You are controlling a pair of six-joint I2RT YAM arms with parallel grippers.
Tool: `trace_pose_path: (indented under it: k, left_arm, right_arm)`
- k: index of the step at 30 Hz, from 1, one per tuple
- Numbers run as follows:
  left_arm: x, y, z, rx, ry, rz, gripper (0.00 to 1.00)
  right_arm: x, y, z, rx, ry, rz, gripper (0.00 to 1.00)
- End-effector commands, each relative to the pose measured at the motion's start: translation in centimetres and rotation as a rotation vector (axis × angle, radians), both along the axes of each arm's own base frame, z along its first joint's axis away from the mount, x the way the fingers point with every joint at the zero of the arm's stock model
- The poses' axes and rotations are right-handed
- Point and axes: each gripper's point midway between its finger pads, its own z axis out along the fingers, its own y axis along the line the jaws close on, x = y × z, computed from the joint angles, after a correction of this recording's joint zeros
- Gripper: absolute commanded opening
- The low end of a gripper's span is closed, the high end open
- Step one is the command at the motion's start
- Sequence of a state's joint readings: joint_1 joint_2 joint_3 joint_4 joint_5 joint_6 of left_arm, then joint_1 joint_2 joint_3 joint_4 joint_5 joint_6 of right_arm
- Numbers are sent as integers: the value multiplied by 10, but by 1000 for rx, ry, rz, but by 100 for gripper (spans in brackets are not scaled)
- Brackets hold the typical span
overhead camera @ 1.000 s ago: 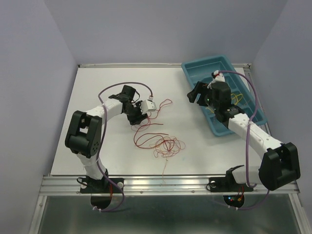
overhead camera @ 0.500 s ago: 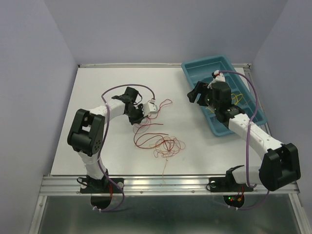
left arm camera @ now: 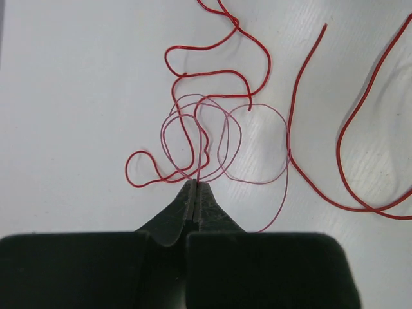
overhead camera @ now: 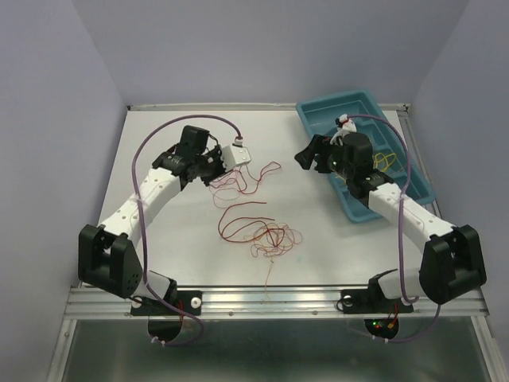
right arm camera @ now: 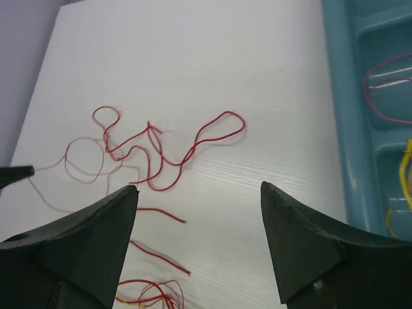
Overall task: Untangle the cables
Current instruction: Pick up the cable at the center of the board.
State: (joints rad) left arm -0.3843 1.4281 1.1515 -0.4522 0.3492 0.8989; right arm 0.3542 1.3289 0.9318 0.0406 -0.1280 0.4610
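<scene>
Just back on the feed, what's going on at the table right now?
The left gripper is shut on a thin pale red strand, pinching it right at its fingertips over the white table. Darker red loops lie around that strand. The main tangle lies nearer the front edge, with nothing touching it. The right gripper hangs open and empty beside the teal tray, which already holds a yellow wire.

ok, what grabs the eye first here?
Red cables lie tangled mid-table, with more looped by the left gripper, which is pinched shut on a thin pale strand. At far right, a teal tray holds yellow and red wire; the right gripper hangs open beside it.
</scene>
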Motion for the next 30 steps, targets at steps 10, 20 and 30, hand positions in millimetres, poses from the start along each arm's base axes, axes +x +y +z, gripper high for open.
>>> trace_pose_path:
  k: [10,20,30]
  left_arm:
    - [-28,-34,155,-187,-219,-88,0]
    - [-51,-60,182,-236,-244,-134,0]
    - [-76,-83,181,-246,-192,-235,0]
  right_arm:
    - [-91,134,33,148,-274,681,100]
    - [-117,148,56,188,-458,721,100]
    - [-122,156,57,134,-498,735,99]
